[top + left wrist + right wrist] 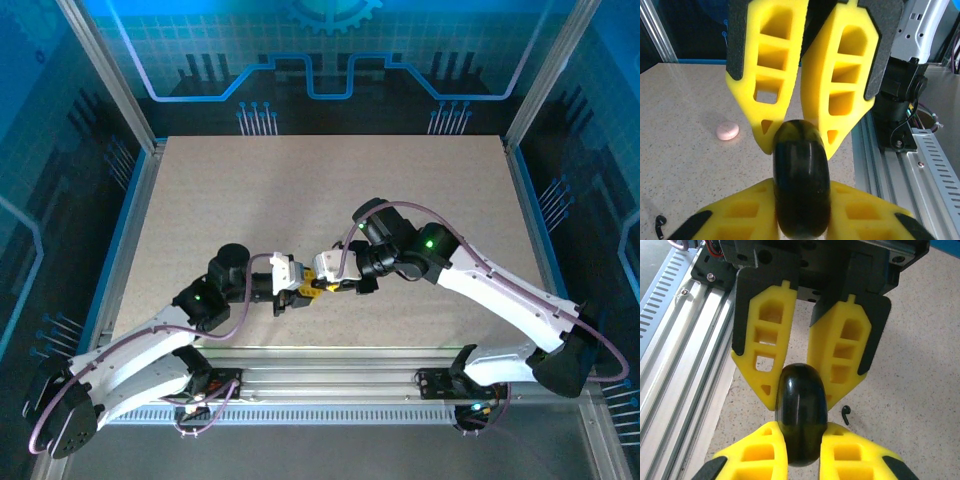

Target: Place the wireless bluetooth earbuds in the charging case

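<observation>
Charging case [801,175] reads as a glossy black rounded oval, not pink; it is held on edge between both arms near the rail edge of the surface [300,190]; left fingers [740,212] clamped on one end of the case, right fingers [765,455] clamped on the opposite end, tips of the two pairs nearly meeting around it; in the top view the two pairs meet at the case, which is hidden there by yellow pads; the case's long axis runs along the line from one wrist to the other; lid looks closed, no open seam visible, so opening it is probably the step in hand; one earbud [845,414], small, dark and stemmed, lies on the surface just beside the case, on the side away from the rail, under the left fingers' end; stem roughly parallel to the case's long axis; a dark stemmed piece also at [660,226], same side of the case, cannot tell if it is the same earbud; judged nearer to the left arm, though both arms are occupied with the case; small pink round piece [727,131] sits on the surface farther from the case, same side, untouched; no brand, label or writing legible on the case or fingers.
</observation>
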You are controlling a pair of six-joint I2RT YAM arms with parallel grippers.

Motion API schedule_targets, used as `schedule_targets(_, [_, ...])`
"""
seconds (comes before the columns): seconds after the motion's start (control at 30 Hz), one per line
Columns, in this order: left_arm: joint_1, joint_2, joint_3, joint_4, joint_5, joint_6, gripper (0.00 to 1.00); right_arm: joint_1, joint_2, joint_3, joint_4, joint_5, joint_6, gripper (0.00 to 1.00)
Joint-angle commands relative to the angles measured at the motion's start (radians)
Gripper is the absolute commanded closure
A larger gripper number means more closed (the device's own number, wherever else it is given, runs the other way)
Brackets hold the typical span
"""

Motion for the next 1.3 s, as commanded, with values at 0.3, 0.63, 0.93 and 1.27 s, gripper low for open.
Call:
schedule_targets(0.3, [-0.005,-0.003,0.005,0.045,0.025,-0.021,0.86,-0.025,-0.087,-0.072,0.088,-0.102,0.07,0.6])
schedule_targets(0.63, [-0.004,0.009,0.002,0.071,0.032,-0.03,0.86,-0.052,-0.122,-0.122,0.163,-0.157,0.113,0.51])
schedule_targets(0.93, [-0.006,0.018,0.012,0.078,0.042,-0.033,0.86,-0.056,-0.089,-0.112,0.192,-0.162,0.116,0.52])
schedule_targets(1.27, [-0.006,0.021,0.017,0.087,0.049,-0.037,0.85,-0.062,-0.08,-0.108,0.208,-0.069,0.129,0.56])
